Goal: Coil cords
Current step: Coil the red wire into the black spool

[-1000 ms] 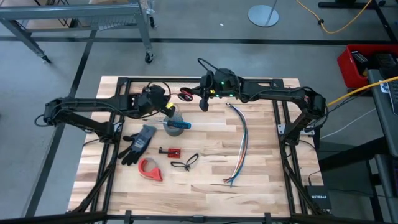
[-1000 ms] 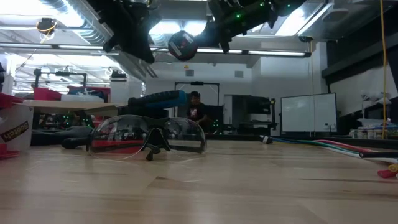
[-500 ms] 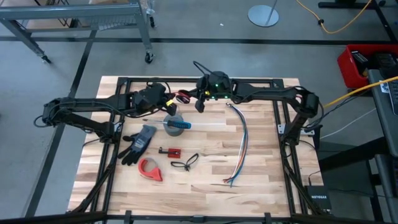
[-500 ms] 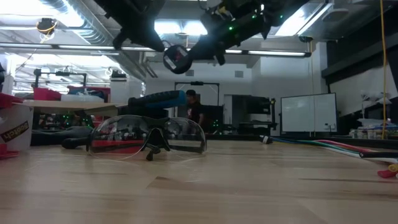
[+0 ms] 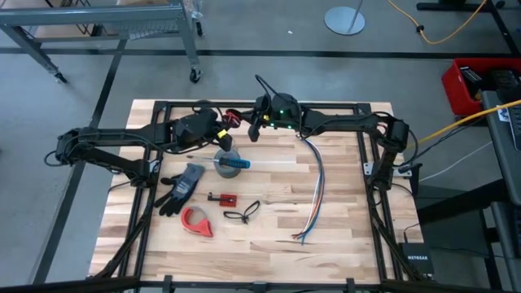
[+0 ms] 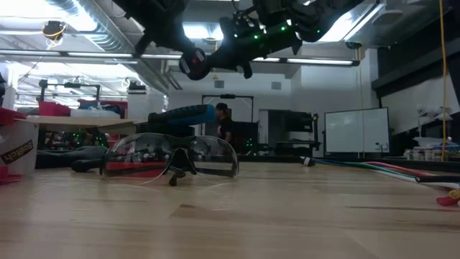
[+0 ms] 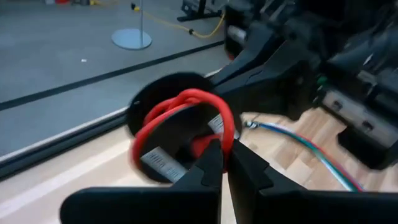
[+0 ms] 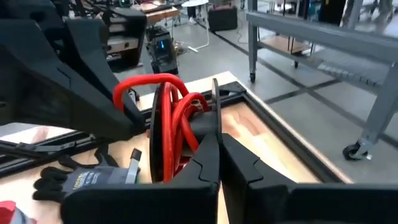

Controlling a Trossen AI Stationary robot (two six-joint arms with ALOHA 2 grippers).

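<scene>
The cord is a thin red cord point(image 5: 233, 120) with black parts, wound into a small round coil and held in the air above the table's far middle. It also shows in the low view point(image 6: 192, 64), the left wrist view point(image 7: 186, 118) and the right wrist view point(image 8: 169, 121). My left gripper point(image 5: 221, 129) reaches it from the table's left and my right gripper point(image 5: 247, 126) from the right. Both are shut on the coil, one on each side. My left gripper pinches the coil's rim between its two fingertips, where a red strand point(image 7: 228, 132) curves past them. The fingers come almost level from the table's left. The coil is clear of the table. My right gripper pinches the coil's opposite side at its fingertips, where a thin black part point(image 8: 216, 109) stands up beside the red strands point(image 8: 194, 127). The fingers come almost level from the table's right. The coil stands on edge, clear of the table.
On the table below lie a grey tape roll with a blue-handled tool point(image 5: 230, 161), a black glove point(image 5: 183, 185), a red tape dispenser point(image 5: 196, 221) and a long multicoloured wire bundle point(image 5: 313, 191). Safety glasses point(image 6: 170, 157) sit near the front.
My right gripper has gone toward the table's left edge and a little down, carrying the red coil closer to my left gripper. Both wrists have tipped. The coil stays clear of the table.
</scene>
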